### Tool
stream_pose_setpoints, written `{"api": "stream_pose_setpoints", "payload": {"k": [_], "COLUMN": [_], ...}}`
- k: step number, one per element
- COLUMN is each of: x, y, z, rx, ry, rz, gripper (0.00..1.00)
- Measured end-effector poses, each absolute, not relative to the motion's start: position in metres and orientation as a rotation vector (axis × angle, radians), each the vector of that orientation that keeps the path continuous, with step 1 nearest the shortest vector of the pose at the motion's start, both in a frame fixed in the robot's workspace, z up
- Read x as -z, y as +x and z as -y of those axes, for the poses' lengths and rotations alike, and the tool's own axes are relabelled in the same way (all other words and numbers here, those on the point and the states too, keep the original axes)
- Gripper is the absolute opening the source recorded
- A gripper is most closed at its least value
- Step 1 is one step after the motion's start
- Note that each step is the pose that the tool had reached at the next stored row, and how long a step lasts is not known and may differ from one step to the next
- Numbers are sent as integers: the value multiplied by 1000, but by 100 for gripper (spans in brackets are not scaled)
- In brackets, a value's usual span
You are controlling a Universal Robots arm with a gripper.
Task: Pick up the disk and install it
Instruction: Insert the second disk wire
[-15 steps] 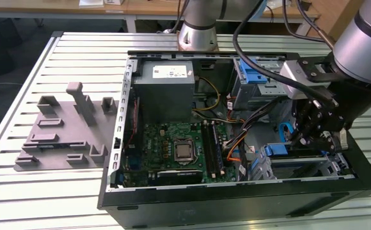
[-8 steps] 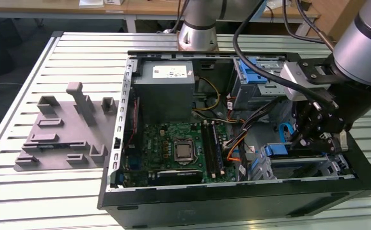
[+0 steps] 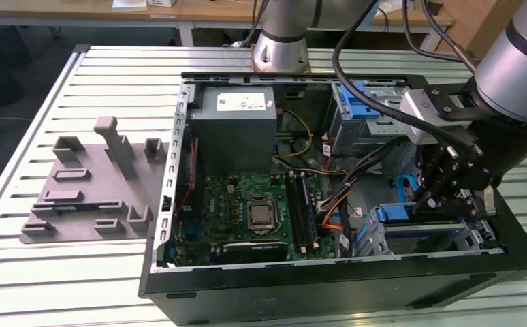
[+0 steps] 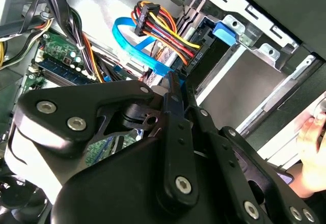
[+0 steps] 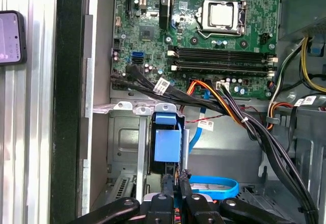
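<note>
Disk (image 5: 167,143): sits on edge in the drive cage (image 5: 125,132) at the case's (image 3: 336,289) front corner. Its blue carrier end faces up out of the slot; also seen in the exterior view (image 3: 395,213). We judge it at least partly seated. How deep it sits we cannot tell.

Gripper (image 5: 177,181): directly over the carrier, fingers drawn close together with barely a slit between. A sliver of blue shows at the tips in the second wrist view (image 4: 172,81). We cannot tell whether they pinch the carrier's edge or merely press on it. The narrow setting makes sense to us, since the slot leaves little room on either side between the cage walls.

Obstructions, judged:
- The cable bundle (image 5: 239,117) runs from the motherboard (image 5: 204,30) across the cage mouth, just beside the carrier.
- A blue flat cable (image 5: 214,186) loops near the fingers and could snag.
- The power and data plugs (image 4: 153,23) hang close above the bay.

Surroundings:
- The power supply (image 3: 236,119) is at the far end of the case, well apart.
- A grey fixture (image 3: 91,184) lies on the slatted table (image 3: 27,129), to the exterior view's left.
- A phone (image 5: 12,35) lies beside the case.
- A person's hand (image 4: 313,147) rests at the case's outer edge, near the arm.
</note>
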State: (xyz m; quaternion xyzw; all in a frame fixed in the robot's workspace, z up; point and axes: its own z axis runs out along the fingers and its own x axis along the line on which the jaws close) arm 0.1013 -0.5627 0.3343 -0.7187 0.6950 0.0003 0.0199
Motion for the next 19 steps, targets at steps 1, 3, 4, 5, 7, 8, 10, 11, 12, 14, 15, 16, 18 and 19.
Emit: {"api": "stream_pose_setpoints", "payload": {"k": [1,3,4,5,7,8,10,11,12,14,15,16,18,19], "x": [-334,-334,-333,-333,-332,-331,-330,-330,-330,-330,-330,-330,-332,-333], "y": [101,101,101,101,101,101,101,101,101,101,101,101,101,101], "z": [563,563,564,564,565,565,565,565,565,565,565,565,565,565], "rx": [-1,-2,-3,-3,-4,-4,-4,-4,-4,-4,-4,-5,-5,-5], "ry": [-2230,-2229,-2229,-2228,-2228,-2227,-2227,-2228,-2228,-2228,-2228,-2227,-2228,-2228], "rz": [-2156,-2156,-2156,-2156,-2156,-2156,-2156,-2156,-2156,-2156,-2156,-2156,-2156,-2156], "gripper": [16,16,16,16,16,16,16,16,16,16,16,17,24,24]}}
